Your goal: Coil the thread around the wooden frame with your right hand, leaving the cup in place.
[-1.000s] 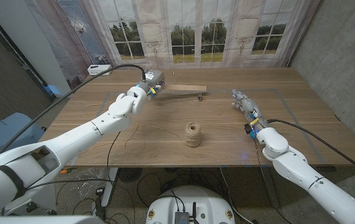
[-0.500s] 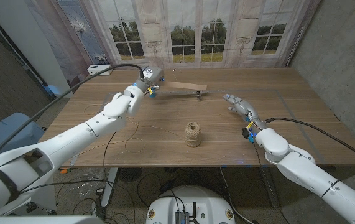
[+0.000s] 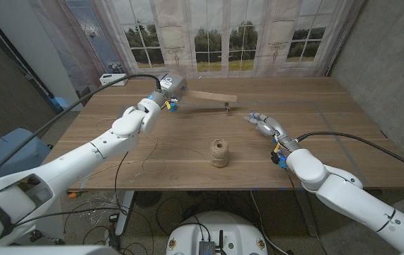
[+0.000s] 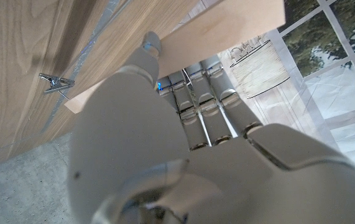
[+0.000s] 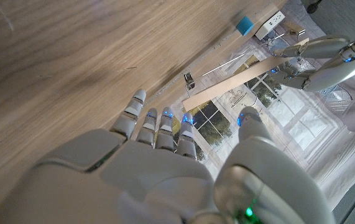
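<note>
Tan thread spool (image 3: 220,152), pale wooden frame (image 3: 212,97), brown woodgrain table (image 3: 329,152).

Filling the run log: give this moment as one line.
left hand holds frame | right hand open, near clip | spool on table

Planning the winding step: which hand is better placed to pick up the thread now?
Probably the right. The left hand already grips the thin wooden strip, holding it raised, while the right hand is open and free, near the spool of brown twine.

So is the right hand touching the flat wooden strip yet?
Apart. In the head view, bare table lies between the right hand and the flat wooden strip.
</note>
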Robot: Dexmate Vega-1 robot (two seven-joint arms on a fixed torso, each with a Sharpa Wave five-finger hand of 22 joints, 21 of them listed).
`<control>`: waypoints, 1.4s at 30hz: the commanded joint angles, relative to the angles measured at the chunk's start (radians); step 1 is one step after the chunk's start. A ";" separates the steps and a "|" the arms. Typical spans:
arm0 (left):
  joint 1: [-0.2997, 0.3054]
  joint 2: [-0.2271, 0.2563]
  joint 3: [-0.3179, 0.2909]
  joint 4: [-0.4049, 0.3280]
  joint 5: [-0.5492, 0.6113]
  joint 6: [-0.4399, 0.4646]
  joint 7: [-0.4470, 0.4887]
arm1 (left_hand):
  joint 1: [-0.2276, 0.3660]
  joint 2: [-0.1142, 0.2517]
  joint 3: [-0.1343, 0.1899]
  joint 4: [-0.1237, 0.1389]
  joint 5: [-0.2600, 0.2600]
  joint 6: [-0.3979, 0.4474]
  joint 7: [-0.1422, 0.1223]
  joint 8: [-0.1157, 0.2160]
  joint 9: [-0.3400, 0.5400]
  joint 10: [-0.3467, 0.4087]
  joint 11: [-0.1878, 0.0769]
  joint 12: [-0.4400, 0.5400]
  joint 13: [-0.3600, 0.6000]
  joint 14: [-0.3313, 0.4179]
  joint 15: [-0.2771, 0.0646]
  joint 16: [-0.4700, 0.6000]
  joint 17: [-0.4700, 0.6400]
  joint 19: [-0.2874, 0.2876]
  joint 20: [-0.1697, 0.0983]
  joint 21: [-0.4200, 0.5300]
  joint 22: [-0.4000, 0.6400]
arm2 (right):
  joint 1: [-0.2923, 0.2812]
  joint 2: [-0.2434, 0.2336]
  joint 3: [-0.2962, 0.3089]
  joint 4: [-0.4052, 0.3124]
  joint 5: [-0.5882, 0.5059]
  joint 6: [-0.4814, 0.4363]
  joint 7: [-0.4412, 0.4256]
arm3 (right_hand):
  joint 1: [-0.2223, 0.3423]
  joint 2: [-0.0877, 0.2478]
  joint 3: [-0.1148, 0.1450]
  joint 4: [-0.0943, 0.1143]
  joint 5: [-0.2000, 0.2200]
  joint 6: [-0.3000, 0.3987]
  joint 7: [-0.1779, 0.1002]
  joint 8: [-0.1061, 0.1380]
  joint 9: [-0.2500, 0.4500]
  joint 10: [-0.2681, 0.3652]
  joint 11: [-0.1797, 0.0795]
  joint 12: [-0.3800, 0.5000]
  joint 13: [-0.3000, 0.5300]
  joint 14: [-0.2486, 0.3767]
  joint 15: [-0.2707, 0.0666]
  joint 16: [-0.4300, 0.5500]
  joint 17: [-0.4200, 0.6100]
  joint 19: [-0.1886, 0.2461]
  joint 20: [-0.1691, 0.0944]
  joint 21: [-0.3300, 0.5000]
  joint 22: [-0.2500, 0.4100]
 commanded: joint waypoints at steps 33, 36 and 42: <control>0.047 0.008 -0.059 -0.025 0.029 -0.076 0.084 | 0.120 0.110 -0.001 0.007 0.010 0.094 0.001 -0.007 0.008 0.014 -0.001 -0.003 0.033 0.112 -0.195 -0.002 0.025 -0.021 -0.057 0.055 -0.007 | 0.204 -0.102 -0.287 -0.359 -0.246 -0.578 0.159 | 0.039 -0.016 0.007 -0.003 -0.004 -0.034 -0.017 -0.014 0.006 -0.022 -0.017 -0.013 0.007 -0.003 -0.007 -0.010 0.004 -0.001 0.000 -0.006 0.003; 0.045 0.006 -0.059 -0.024 0.031 -0.079 0.084 | 0.120 0.109 -0.001 0.007 0.010 0.095 0.002 -0.007 0.008 0.013 -0.002 -0.004 0.035 0.113 -0.195 -0.002 0.026 -0.023 -0.057 0.058 -0.008 | 0.226 -0.103 -0.309 -0.374 -0.250 -0.610 0.181 | 0.041 -0.024 0.003 -0.001 -0.004 -0.047 -0.019 -0.016 0.006 -0.034 -0.021 -0.017 0.008 -0.006 -0.003 -0.012 0.004 -0.001 -0.005 -0.007 0.003; 0.042 0.004 -0.059 -0.023 0.034 -0.085 0.086 | 0.120 0.108 -0.001 0.007 0.010 0.096 -0.002 -0.010 0.008 0.016 -0.003 -0.005 0.042 0.113 -0.195 -0.005 0.030 -0.026 -0.057 0.070 -0.011 | 0.277 -0.103 -0.359 -0.402 -0.258 -0.678 0.221 | 0.043 -0.041 -0.005 0.003 -0.003 -0.080 -0.028 -0.020 0.007 -0.064 -0.031 -0.023 0.009 -0.006 -0.003 -0.012 0.005 0.014 0.017 -0.002 0.003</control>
